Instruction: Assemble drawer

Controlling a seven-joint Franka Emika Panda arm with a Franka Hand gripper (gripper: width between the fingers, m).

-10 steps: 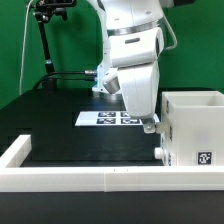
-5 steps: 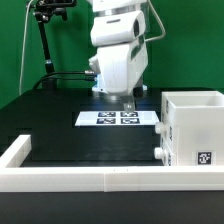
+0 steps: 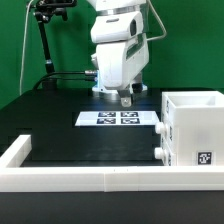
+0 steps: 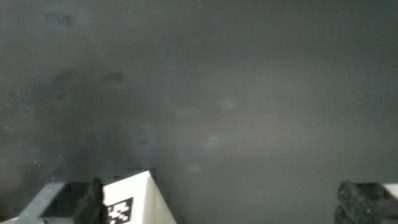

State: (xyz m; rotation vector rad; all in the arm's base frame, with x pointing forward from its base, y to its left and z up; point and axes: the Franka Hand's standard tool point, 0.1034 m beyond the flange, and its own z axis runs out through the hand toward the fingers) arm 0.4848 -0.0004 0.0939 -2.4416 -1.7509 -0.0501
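Green walls backed a black worktop (image 3: pixel 90 140) edged by a low white border wall (image 3: pixel 60 178). From the exterior view, the white plastic drawer case (image 3: pixel 195 128), tall, hollow and tagged, stood at the worktop's front corner on the exterior view's right, two small knobs on its side. The gripper (image 3: pixel 125 98) hung above the marker board (image 3: pixel 119 118), well apart from the case; I could not tell its opening here.

From the wrist view, dark fingertips (image 4: pixel 370 196) stood wide apart, holding nothing, over bare worktop and a board corner. A good approach would probably centre over a wall before descending.
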